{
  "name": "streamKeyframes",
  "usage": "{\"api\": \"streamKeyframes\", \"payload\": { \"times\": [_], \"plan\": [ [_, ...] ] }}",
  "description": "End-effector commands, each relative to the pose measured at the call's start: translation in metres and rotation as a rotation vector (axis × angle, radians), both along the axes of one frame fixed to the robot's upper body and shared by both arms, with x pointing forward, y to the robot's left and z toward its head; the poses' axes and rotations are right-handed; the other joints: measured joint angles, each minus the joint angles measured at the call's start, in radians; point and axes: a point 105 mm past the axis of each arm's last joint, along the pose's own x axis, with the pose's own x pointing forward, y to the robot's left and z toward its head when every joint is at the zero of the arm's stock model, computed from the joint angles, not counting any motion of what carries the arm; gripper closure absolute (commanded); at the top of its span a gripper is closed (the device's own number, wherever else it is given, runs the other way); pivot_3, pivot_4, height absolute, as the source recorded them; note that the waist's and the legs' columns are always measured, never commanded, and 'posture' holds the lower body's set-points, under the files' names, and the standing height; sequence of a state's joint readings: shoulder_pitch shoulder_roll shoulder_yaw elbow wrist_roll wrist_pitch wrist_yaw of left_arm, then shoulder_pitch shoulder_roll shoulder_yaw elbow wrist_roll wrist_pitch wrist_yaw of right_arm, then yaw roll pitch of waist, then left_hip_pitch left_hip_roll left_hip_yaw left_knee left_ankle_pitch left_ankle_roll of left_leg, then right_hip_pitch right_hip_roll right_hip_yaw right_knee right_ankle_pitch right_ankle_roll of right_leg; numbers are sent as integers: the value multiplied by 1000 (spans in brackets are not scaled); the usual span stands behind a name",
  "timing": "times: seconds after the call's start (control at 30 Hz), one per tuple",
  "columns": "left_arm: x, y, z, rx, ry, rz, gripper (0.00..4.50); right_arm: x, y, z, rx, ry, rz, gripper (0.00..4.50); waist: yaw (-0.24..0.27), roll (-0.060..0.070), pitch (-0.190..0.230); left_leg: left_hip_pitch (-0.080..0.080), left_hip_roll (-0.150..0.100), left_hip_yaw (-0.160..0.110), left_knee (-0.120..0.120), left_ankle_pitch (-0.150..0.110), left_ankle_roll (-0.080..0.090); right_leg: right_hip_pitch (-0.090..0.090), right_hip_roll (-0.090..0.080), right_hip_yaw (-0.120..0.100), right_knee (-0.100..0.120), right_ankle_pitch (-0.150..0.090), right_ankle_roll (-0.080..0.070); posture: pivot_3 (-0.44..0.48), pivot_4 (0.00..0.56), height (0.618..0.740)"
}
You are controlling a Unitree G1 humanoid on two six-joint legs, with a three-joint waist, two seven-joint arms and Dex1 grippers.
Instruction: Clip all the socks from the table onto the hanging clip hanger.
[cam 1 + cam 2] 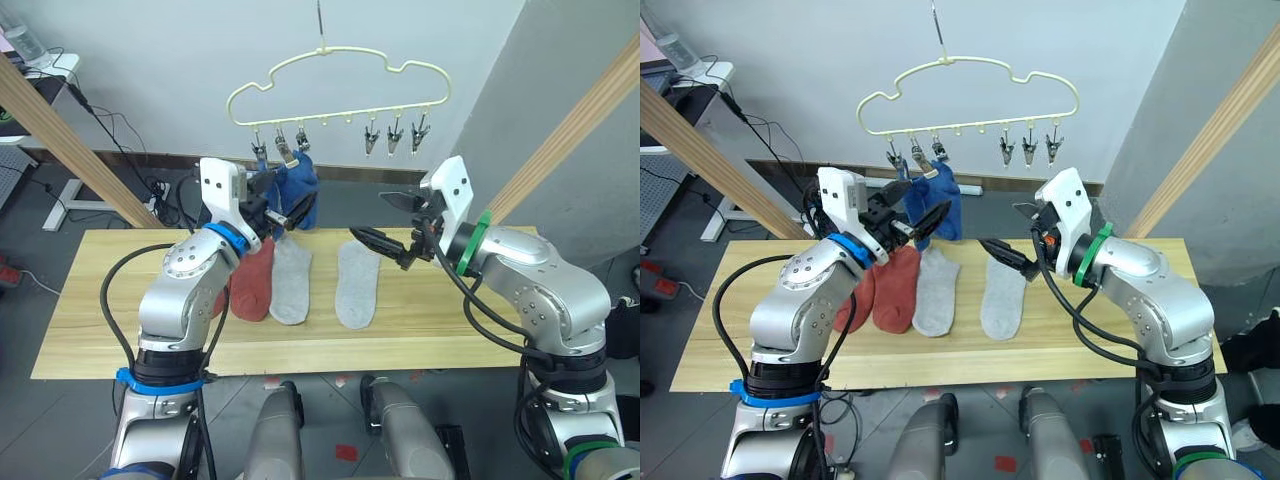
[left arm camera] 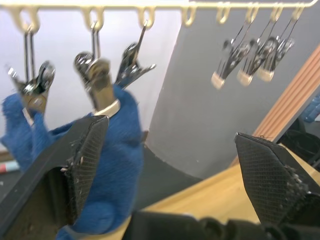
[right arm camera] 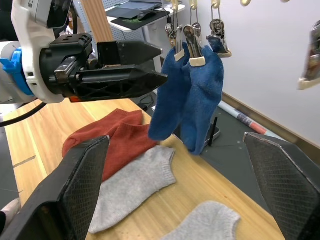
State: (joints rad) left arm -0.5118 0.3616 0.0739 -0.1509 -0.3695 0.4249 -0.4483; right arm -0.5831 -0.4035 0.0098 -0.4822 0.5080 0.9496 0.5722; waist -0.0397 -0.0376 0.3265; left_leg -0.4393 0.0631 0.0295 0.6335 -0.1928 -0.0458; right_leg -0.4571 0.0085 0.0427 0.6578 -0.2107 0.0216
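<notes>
Socks left on light plank worktop (image 1: 420, 330): rust-red sock (image 1: 254, 280) lies lengthwise just below wide, empty left gripper (image 1: 281, 207); right gripper (image 1: 385, 222) wide, empty, above the right-hand grey sock (image 1: 357, 283).

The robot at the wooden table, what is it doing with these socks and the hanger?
It is clipping socks onto the pale yellow clip hanger. Two blue socks already hang from its clips. Two rust-red socks and two light grey socks lie flat on the table, not yet hung. The left gripper is open beside the hanging blue socks, holding nothing. The right gripper is open above the table, also holding nothing.
</notes>
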Motion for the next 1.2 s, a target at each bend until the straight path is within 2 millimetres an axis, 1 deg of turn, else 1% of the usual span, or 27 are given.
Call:
{"api": "streamKeyframes", "payload": {
  "times": [0.03, 0.07, 0.17, 0.27, 0.57, 0.73, 1.03, 1.13, 1.2],
  "plan": [
    [-3, -12, 13, 18, -108, -30, 888, -16, 6, 24, 31, -70, 67, 0, -2, 0, 0, 0, 0, 0, 0, 0, 0, 0, 0, 0, 0, 0, 0, -111, 312, 740],
    [-2, -12, 12, 21, -114, -28, 1199, -16, 6, 24, 31, -69, 68, 0, -3, 0, 0, 0, 0, 0, 0, 0, 0, 0, 0, 0, 0, 0, 0, -112, 312, 740],
    [5, -17, 10, 102, -155, -30, 2037, -13, 7, 25, 40, -66, 57, 0, -8, 0, 0, 0, 0, 0, 0, 0, 0, 0, 0, 0, 0, 0, 0, -112, 315, 740],
    [12, -16, 11, 160, -195, -18, 2037, -12, 8, 25, 46, -66, 53, 0, -11, 0, 0, 0, 0, 0, 0, 0, 0, 0, 0, 0, 0, 0, 0, -113, 318, 740],
    [26, 4, 22, 297, -308, 16, 2037, -11, 10, 26, 55, -69, 45, 0, -18, 0, 0, 0, 0, 0, 0, 0, 0, 0, 0, 0, 0, 0, 0, -115, 318, 740],
    [33, 11, 25, 310, -325, 39, 2037, -10, 9, 26, 56, -72, 38, 0, -18, 0, 0, 0, 0, 0, 0, 0, 0, 0, 0, 0, 0, 0, 0, -119, 319, 740],
    [46, 8, 25, 258, -285, 57, 2037, -9, 7, 26, 58, -70, 22, 0, -18, 0, 0, 0, 0, 0, 0, 0, 0, 0, 0, 0, 0, 0, 0, -120, 320, 740],
    [56, 0, 23, 222, -253, 60, 2037, -6, 7, 26, 61, -68, 16, 0, -18, 0, 0, 0, 0, 0, 0, 0, 0, 0, 0, 0, 0, 0, 0, -120, 318, 740],
    [60, -1, 24, 192, -241, 78, 2037, -6, 7, 27, 62, -69, 14, 0, -18, 0, 0, 0, 0, 0, 0, 0, 0, 0, 0, -1, 0, 0, 0, -124, 316, 740]
  ]
}}
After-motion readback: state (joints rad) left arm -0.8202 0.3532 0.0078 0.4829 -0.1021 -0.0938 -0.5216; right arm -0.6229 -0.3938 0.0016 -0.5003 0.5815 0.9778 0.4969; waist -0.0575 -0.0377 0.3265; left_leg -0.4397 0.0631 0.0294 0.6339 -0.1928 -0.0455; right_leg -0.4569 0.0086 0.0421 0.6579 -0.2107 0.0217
